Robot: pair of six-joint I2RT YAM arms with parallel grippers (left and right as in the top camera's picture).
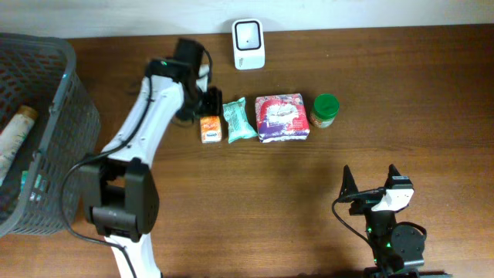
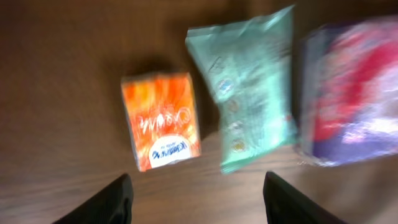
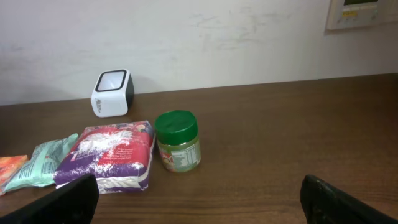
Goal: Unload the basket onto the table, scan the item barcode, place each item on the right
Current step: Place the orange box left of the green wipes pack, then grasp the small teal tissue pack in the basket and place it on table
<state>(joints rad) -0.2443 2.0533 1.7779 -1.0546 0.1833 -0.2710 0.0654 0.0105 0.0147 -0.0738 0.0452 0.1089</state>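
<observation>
Left wrist: left jaws parted, empty, near orange box (image 2: 161,119); right jaws wide, empty.

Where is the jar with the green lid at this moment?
In the overhead view, the jar stands at the right end of the row of items, next to the purple packet.

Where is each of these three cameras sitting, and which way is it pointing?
Overhead: above the table, looking straight down on the scanner and basket; both arms show.
Left wrist: on the left arm, looking down at the box and pouch; its open jaws show below.
Right wrist: low on the right arm, facing the wall past jar and pack; open jaws in bottom corners.
Shared: all three show the pouch.
</observation>
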